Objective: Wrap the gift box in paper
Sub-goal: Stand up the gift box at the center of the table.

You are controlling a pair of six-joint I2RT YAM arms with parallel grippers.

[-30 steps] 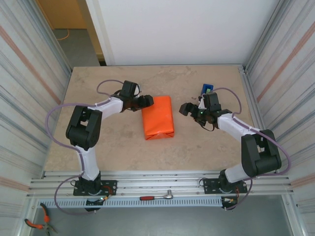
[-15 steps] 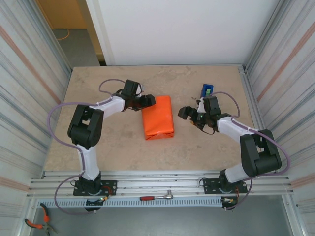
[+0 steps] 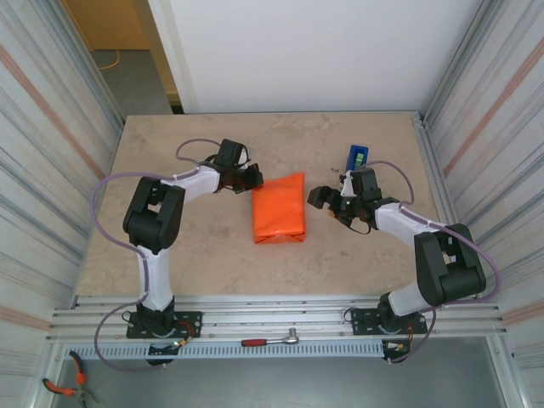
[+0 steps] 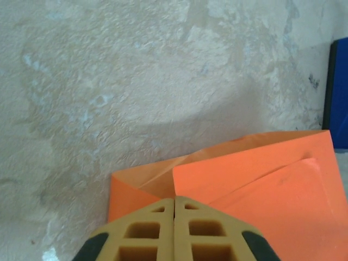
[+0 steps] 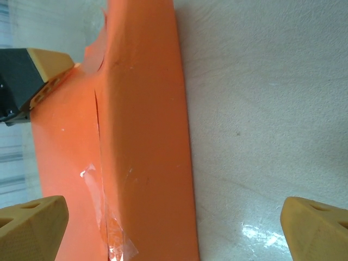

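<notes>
The left gripper (image 3: 252,178), its forearm stretched rightward, has its fingers pressed together at the far-left fold of the paper (image 4: 255,168). The wrapped gift box (image 3: 279,210) lies mid-table. The right gripper (image 3: 324,202) hangs spread wide just right of it.

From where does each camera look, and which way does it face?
Top external: above and behind the arm bases, looking down on the table; both arms, left gripper and right gripper show.
Left wrist: low over the table, facing the paper fold; its shut fingers at the bottom.
Right wrist: beside the gift box, looking along it; its open fingers in the bottom corners.
Shared: both wrist views show the orange paper and the left gripper.
</notes>
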